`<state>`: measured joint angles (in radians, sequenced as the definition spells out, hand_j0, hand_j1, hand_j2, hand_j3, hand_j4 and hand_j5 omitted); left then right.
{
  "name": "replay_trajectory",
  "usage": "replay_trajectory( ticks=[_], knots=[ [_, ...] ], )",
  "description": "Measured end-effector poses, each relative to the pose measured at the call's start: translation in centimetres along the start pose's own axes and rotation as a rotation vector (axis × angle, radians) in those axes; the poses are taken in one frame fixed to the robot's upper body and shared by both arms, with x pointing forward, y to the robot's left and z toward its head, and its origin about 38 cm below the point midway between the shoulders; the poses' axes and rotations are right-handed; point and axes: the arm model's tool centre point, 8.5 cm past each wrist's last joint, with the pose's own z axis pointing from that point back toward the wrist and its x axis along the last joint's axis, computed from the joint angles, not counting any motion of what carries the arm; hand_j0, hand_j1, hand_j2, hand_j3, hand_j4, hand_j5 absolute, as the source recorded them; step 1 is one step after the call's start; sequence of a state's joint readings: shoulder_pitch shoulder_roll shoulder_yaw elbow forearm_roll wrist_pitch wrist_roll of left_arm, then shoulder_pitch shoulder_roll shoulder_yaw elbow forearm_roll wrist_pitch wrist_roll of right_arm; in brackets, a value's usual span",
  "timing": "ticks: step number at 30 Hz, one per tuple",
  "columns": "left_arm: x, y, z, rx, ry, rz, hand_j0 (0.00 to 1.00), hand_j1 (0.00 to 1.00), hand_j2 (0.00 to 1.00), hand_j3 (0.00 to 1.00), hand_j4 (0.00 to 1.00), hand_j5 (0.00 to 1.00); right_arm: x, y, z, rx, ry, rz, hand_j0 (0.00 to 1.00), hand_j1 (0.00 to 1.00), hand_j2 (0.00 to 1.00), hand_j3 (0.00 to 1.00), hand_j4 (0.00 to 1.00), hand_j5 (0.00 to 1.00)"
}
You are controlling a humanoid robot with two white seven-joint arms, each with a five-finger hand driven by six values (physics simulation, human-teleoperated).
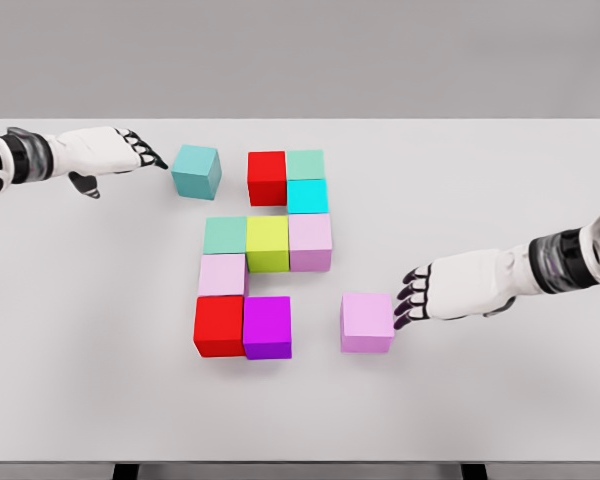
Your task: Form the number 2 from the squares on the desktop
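Coloured cubes lie on the white table. A joined group holds a red cube, a pale green cube, a cyan cube, a green cube, a yellow-green cube, a pink cube, a light pink cube, a second red cube and a magenta cube. A teal cube stands apart at upper left; my left hand has its straight fingertips just beside its left face. A lilac cube sits apart at lower right, with my right hand touching its right side, fingers relaxed.
The table's front edge runs along the bottom of the view, and its far edge lies behind the cubes. Grey floor shows beyond the table.
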<state>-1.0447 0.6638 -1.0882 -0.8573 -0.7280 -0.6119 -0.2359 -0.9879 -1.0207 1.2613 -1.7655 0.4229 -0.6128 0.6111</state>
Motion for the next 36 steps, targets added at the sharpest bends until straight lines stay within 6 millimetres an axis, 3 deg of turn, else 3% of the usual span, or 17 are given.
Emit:
replay_trajectory(
  ticks=[22,36],
  knots=[
    [1.7,1.1,-0.9,0.026,-0.049,-0.026,0.98,0.98,0.98,0.98,0.98,0.98,0.5,-1.8,-1.8,-0.034,-0.039,0.036,1.00,1.00,1.00,1.00,1.00,1.00],
    [-0.1,0.4,-0.2,-0.001,0.003,-0.004,1.00,1.00,1.00,1.00,1.00,1.00,0.8,-2.7,-2.7,-0.051,-0.062,0.053,1.00,1.00,1.00,1.00,1.00,1.00]
  ],
)
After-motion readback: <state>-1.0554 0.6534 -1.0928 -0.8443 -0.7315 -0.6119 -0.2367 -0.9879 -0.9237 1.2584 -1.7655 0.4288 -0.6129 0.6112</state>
